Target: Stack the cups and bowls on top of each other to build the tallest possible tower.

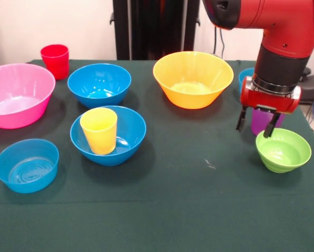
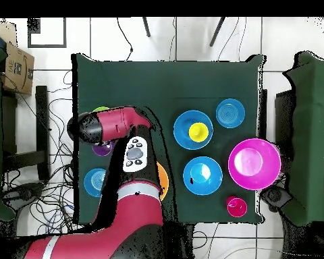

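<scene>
Purple cup (image 1: pixel 260 121): translucent tumbler standing on the green cloth at the front view's right, directly behind and below the gripper (image 1: pixel 257 125), whose two dark fingers hang spread apart, holding nothing, in front of the cup's upper part. Its rim is hidden by the red wrist; overhead, only a purple sliver (image 2: pixel 102 149) shows beside the arm. Lime green bowl (image 1: pixel 282 150): small, glossy, upright, just beside the cup on the near side. Yellow cup (image 1: pixel 99 130): smooth, upright inside a deep blue bowl (image 1: pixel 130 137), well apart from the gripper. Yellow-orange bowl (image 1: pixel 193 79): large, mostly covered by the arm overhead. Light-blue bowl (image 1: pixel 245 77): only an edge visible behind the arm. Red cup (image 1: pixel 55 60): far corner.
</scene>
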Robot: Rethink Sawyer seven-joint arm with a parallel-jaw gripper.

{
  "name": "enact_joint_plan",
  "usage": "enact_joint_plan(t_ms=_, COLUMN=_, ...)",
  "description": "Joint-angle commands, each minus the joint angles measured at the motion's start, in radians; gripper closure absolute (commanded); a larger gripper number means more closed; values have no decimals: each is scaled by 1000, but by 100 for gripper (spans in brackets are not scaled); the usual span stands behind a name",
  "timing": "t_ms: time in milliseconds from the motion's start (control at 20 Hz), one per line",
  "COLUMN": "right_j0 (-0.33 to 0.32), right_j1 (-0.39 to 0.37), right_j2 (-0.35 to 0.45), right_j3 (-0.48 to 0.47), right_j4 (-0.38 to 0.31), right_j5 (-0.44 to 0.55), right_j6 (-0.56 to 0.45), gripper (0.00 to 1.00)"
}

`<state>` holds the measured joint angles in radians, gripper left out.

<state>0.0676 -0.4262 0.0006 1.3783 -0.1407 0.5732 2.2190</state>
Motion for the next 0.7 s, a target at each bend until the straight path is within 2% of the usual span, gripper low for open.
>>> enact_joint_plan(t_ms=50, right_j0=4, right_j1=60, right_j2=69, right_j3=-23, right_j4=-47, right_j5=1, right_j6=-25, gripper=0)
enact_joint_plan(t_ms=500, right_j0=35, right_j1=55, right_j2=58, right_j3=-7, right_j4=-31, right_j5=-5, right_j6=22, gripper=0)
enact_joint_plan(t_ms=700, right_j0=38, right_j1=69, right_j2=58, right_j3=9, right_j4=-33, right_j5=-38, right_j6=32, gripper=0)
